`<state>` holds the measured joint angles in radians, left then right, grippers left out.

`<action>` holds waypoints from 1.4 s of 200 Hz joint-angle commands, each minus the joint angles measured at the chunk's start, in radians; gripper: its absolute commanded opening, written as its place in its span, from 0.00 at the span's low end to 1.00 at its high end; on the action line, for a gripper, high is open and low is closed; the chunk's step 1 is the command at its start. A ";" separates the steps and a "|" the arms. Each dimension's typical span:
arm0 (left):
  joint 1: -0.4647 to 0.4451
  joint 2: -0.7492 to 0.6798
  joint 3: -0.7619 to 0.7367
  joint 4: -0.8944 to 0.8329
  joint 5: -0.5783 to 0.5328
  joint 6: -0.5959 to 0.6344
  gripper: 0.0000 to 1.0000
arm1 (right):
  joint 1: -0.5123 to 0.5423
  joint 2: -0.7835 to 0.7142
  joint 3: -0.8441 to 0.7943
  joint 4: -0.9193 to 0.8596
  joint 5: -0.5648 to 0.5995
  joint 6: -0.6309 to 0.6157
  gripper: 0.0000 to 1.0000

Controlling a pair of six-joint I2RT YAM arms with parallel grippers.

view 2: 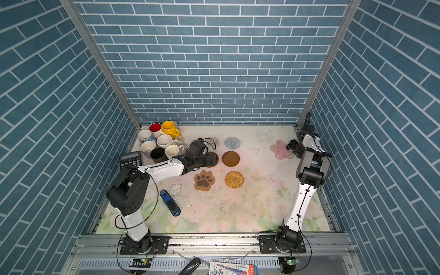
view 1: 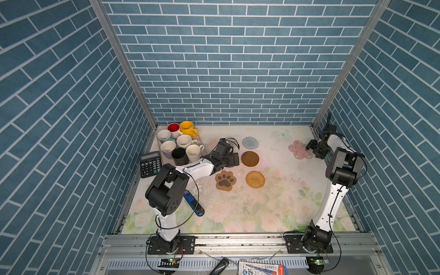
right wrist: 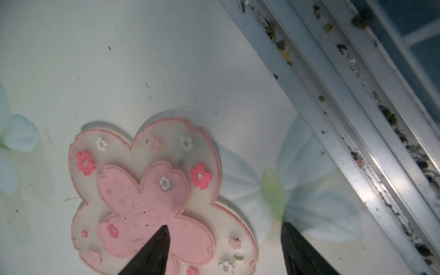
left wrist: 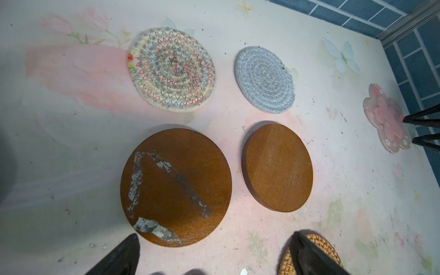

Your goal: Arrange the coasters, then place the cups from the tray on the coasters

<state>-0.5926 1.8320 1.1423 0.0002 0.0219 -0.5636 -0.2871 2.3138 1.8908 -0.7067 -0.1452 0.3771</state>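
Several cups, among them a yellow cup and a black cup, stand packed in the tray at the back left. My left gripper hangs open well above the table, beside a scraped brown coaster. Around it lie a second brown coaster, a white woven coaster, a light blue coaster, a rattan coaster and a paw coaster. My right gripper is open, straddling an edge lobe of the pink flower coaster.
A black calculator lies in front of the tray. A blue stapler-like tool sits by the left arm's elbow. A metal rail with debris runs close behind the right gripper, along the brick wall.
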 commanded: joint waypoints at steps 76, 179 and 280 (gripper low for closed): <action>0.008 0.018 0.014 0.026 0.026 0.002 0.99 | 0.011 -0.062 -0.127 0.017 -0.023 -0.012 0.70; 0.008 -0.001 -0.013 0.032 0.019 -0.001 0.99 | 0.054 -0.024 -0.105 -0.025 0.034 -0.023 0.61; 0.008 0.009 -0.009 0.031 0.024 -0.007 0.99 | 0.070 0.001 -0.075 -0.067 0.102 -0.053 0.42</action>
<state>-0.5896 1.8423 1.1439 0.0246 0.0467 -0.5686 -0.2295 2.2627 1.7954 -0.7044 -0.0715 0.3492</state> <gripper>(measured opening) 0.994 0.437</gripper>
